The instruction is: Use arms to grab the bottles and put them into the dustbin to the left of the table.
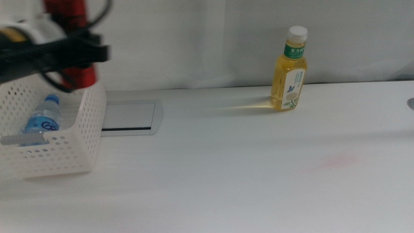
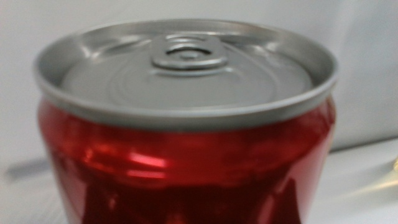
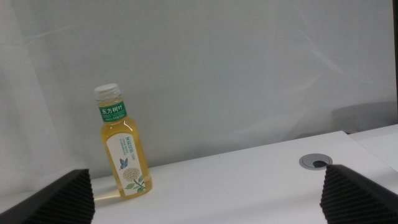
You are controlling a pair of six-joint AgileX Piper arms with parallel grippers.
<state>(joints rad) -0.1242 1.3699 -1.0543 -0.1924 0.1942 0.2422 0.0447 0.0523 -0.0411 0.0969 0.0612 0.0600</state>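
In the middle view my left gripper (image 1: 72, 52) hangs above the white perforated dustbin (image 1: 58, 152) at the table's left, shut on the red soda can (image 1: 83, 76). The left wrist view is filled by the red soda can (image 2: 186, 155) and its silver top, and the jaws are hidden there. A clear water bottle (image 1: 44, 116) with a blue cap lies inside the dustbin. The yellow-drink bottle (image 1: 289, 72) stands upright at the back right of the table. In the right wrist view my right gripper (image 3: 205, 179) is open, well short of the yellow-drink bottle (image 3: 124, 152). That gripper is out of the middle view.
A grey cable hatch (image 1: 129, 116) is set into the white table (image 1: 246, 175) just right of the dustbin. A round grey cable grommet (image 3: 316, 162) sits in the tabletop right of the yellow bottle. A white backdrop runs behind the table.
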